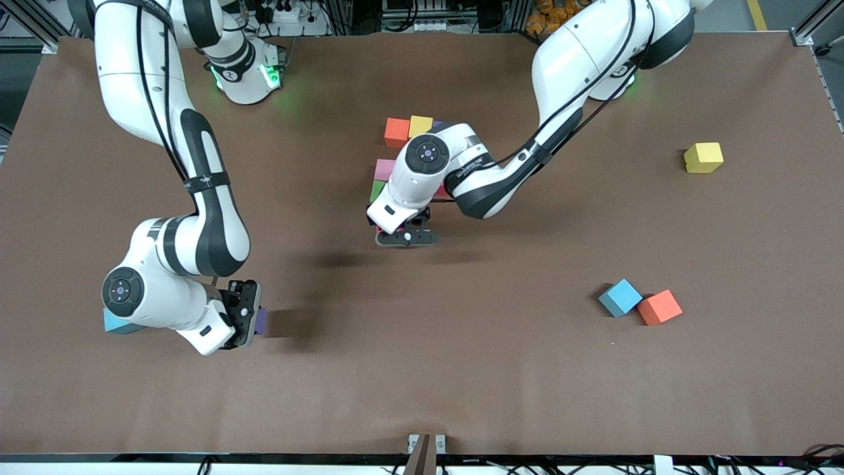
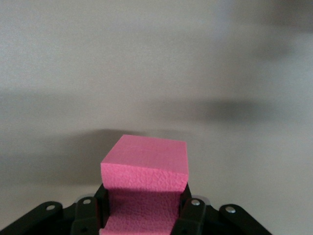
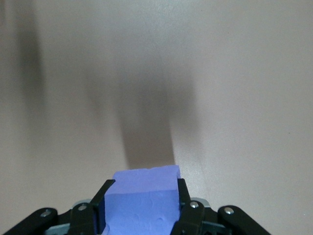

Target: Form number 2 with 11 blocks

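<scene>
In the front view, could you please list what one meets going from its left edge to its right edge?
Light blue block → right gripper holding a purple block → left gripper → blue block → orange block → yellow block.

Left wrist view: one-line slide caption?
Left gripper shut on a pink block, held over bare table.
</scene>
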{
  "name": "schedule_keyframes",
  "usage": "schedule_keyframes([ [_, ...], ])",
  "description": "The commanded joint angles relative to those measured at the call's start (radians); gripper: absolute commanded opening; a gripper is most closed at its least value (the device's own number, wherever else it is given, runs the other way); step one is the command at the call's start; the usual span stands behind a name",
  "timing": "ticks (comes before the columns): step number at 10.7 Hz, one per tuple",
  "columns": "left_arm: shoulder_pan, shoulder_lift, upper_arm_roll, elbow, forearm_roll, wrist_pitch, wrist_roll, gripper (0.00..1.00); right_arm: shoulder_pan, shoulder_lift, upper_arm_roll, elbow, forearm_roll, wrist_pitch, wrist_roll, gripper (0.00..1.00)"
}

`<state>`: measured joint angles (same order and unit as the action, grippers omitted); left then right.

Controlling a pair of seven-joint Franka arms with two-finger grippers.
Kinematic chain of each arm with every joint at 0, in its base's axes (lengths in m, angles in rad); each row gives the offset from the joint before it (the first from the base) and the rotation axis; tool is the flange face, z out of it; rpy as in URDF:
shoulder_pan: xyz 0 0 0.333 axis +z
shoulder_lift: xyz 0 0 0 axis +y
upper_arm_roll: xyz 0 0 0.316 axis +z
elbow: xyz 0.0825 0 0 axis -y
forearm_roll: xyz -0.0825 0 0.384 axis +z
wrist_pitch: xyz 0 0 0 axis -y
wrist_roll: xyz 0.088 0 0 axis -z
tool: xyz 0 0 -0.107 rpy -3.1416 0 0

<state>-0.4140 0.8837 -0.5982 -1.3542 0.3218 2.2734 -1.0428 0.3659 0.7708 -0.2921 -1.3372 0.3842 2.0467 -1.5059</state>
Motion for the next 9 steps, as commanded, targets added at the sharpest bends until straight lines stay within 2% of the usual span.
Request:
schedule_keyframes([
  [1,-0.025,0.027,0.001,0.049,-0.021,-0.044,0.032,0.00,-0.012,0.021,0.004,0.039,-0.013,-0.025,-0.007,0.06],
  [4,-0.046,0.043,0.001,0.070,-0.021,-0.045,0.032,0.00,-0.047,0.021,0.005,0.038,0.016,-0.025,0.009,0.08],
  [6,-0.116,0.063,0.070,0.113,-0.023,-0.045,0.035,0.00,-0.090,0.021,0.005,0.038,0.028,-0.023,0.006,0.08],
  [9,-0.123,0.066,0.081,0.115,-0.023,-0.043,0.084,0.00,-0.131,0.016,0.002,0.042,0.027,-0.020,0.010,0.08],
])
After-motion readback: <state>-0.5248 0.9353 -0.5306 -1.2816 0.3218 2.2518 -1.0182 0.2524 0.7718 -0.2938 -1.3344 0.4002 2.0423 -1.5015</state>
